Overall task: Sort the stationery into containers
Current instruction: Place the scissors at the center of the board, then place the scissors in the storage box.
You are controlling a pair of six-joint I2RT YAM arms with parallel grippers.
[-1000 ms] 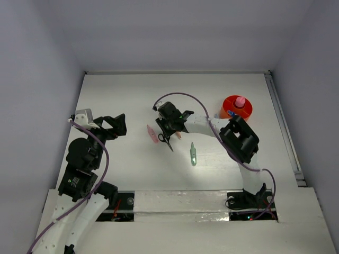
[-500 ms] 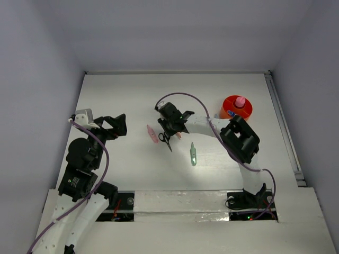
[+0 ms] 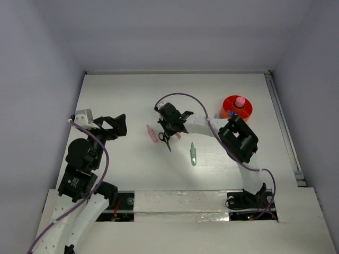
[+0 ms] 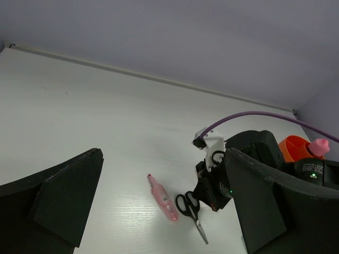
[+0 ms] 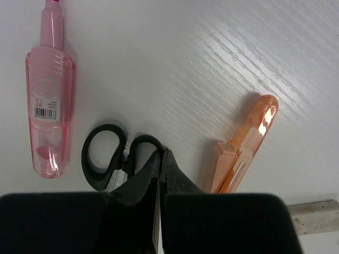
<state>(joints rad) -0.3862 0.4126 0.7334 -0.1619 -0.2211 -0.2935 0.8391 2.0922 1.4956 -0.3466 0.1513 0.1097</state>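
The right gripper (image 5: pixel 160 156) is pressed shut, its tips meeting on a handle loop of the black scissors (image 3: pixel 165 139) near the middle of the table (image 3: pixel 132 95); I can't tell if it pinches the loop. A pink pen (image 5: pixel 48 116) and an orange pen (image 5: pixel 241 151) flank the scissors, and a green pen (image 3: pixel 193 154) lies nearer the near edge. The red-orange bowl (image 3: pixel 248 111), toward the far right corner, holds a pink-capped bottle (image 3: pixel 240 101). The left gripper (image 3: pixel 121 124) hangs wide open and empty by the left edge.
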